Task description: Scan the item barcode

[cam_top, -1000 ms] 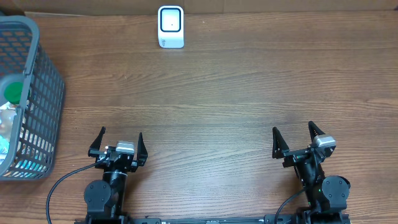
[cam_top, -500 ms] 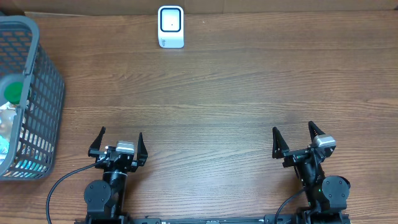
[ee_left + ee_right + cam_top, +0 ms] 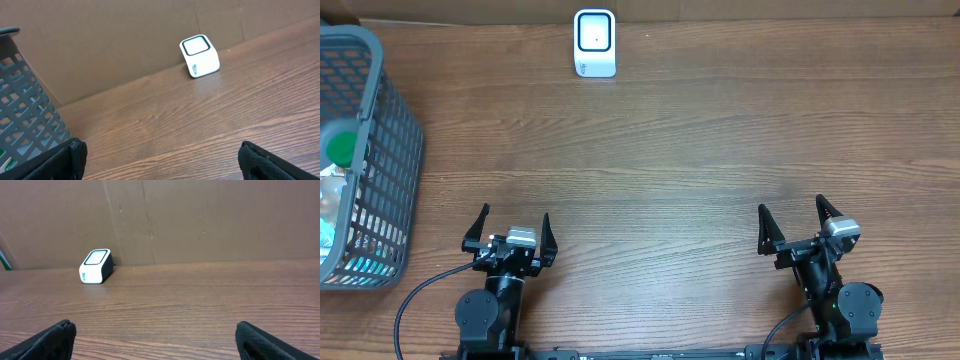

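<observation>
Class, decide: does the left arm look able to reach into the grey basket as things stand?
Probably yes: the left gripper is open, the basket is open-topped, and only bare table lies between them.

Left pincer [image 3: 509, 230], right pincer [image 3: 795, 224]: both agape.

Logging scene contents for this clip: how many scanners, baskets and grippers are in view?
Scanner: 1
Basket: 1
Grippers: 2 (left gripper, right gripper), both open
Total: 4, leaving out the items in the basket, too hidden to count
</observation>
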`<control>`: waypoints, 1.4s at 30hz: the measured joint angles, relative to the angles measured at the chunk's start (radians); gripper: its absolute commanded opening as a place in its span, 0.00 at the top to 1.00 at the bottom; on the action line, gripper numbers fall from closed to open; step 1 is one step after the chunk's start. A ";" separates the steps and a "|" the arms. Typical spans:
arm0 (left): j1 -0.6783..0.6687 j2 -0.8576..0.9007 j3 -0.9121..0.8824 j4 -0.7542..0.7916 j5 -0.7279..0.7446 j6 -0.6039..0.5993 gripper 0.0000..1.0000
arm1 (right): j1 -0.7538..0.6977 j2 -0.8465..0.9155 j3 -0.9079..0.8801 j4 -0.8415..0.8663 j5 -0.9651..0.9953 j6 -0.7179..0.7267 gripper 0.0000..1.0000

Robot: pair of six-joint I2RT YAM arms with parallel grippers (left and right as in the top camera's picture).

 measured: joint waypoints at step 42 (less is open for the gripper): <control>0.000 0.000 0.000 0.002 0.021 -0.032 0.00 | 0.000 0.000 0.000 0.000 0.000 -0.001 0.00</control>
